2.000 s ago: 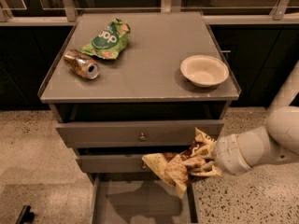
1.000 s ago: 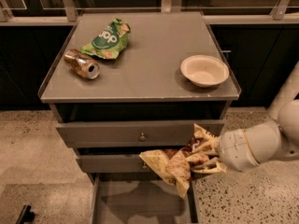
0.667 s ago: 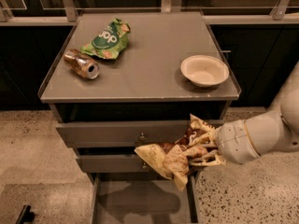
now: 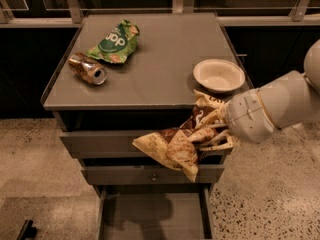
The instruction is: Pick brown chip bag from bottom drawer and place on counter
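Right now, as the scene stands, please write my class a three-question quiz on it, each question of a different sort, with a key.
1. True or false: the brown chip bag lies on the counter.
2. Which thing on the counter is nearest the gripper? A) green chip bag B) can C) bowl
3. In one word: is the bottom drawer open or shut?

Key
1. False: the gripper is shut on the bag and holds it in front of the drawers, below the counter's front edge.
2. C
3. Open
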`<action>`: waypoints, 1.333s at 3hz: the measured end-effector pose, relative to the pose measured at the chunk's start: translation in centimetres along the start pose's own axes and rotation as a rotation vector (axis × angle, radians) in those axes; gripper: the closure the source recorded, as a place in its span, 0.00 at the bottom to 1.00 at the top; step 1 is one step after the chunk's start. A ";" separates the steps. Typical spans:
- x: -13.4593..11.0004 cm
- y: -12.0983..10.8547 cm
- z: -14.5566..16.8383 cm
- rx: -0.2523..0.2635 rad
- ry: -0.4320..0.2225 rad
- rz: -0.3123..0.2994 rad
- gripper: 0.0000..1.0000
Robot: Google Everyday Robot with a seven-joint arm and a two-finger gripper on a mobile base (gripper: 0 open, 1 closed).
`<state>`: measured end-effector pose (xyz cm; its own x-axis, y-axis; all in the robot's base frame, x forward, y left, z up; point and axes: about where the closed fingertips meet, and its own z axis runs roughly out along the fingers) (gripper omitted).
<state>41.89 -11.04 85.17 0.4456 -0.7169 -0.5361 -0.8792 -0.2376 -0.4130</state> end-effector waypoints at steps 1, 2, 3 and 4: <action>-2.3 -3.1 0.3 -0.047 -0.036 -0.086 1.00; -5.0 -6.8 2.1 -0.102 -0.093 -0.180 1.00; -7.4 -10.6 4.1 -0.145 -0.138 -0.246 1.00; -9.5 -14.9 5.3 -0.158 -0.155 -0.278 1.00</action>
<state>51.62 2.78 92.49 0.6809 -0.5060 -0.5295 -0.7308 -0.5170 -0.4458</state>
